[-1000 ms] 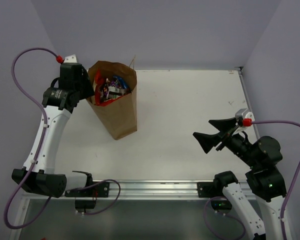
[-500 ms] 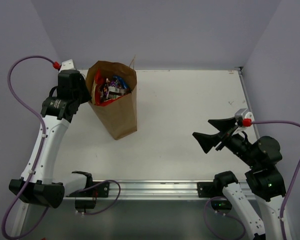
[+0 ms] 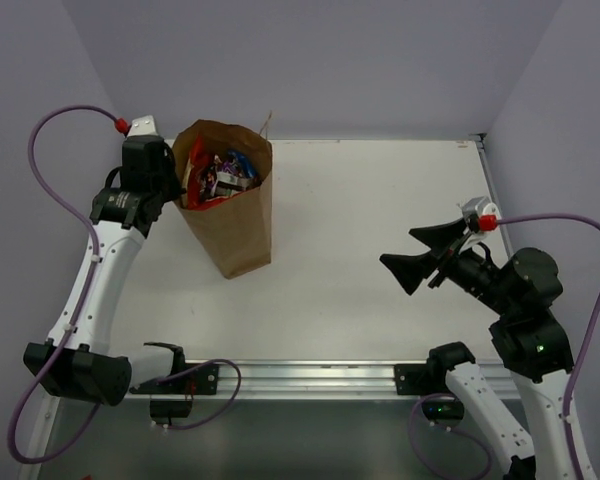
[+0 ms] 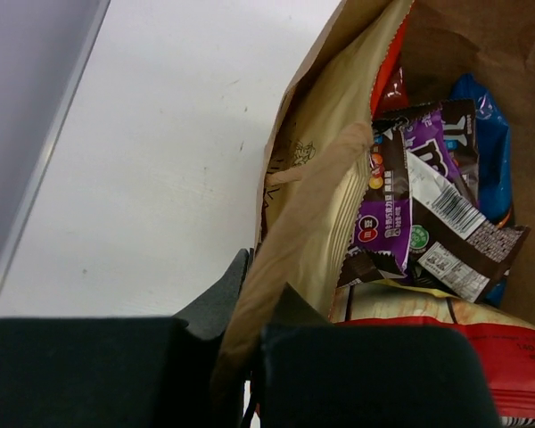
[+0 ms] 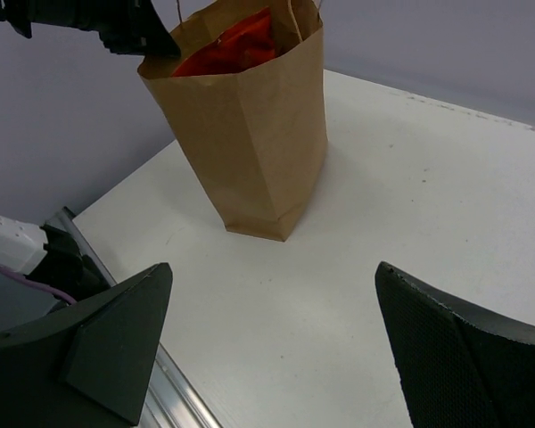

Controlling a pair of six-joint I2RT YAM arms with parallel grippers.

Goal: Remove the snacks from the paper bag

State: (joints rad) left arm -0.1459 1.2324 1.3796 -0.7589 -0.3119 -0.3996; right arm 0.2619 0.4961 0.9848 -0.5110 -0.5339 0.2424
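The brown paper bag (image 3: 242, 225) stands upright at the table's back left, its mouth open. Snacks (image 3: 218, 178) fill it: a purple candy pack (image 4: 388, 214), a dark brown bar (image 4: 455, 241), a blue bag (image 4: 486, 134) and a red bag (image 4: 517, 366). My left gripper (image 3: 175, 190) is at the bag's left rim, and in the left wrist view the left gripper (image 4: 263, 276) is shut on the bag's paper handle, one finger on each side. My right gripper (image 3: 398, 248) hovers open and empty over the table's right side. From the right gripper (image 5: 273, 267), the bag (image 5: 250, 134) is ahead.
The white table (image 3: 380, 200) is walled at the back and on both sides. An aluminium rail (image 3: 310, 375) runs along the near edge between the arm bases. A purple cable (image 3: 60, 130) loops off the left arm.
My left gripper has closed on the bag's left handle, after standing partly open beside it. The right gripper has shifted slightly left and stays wide open.
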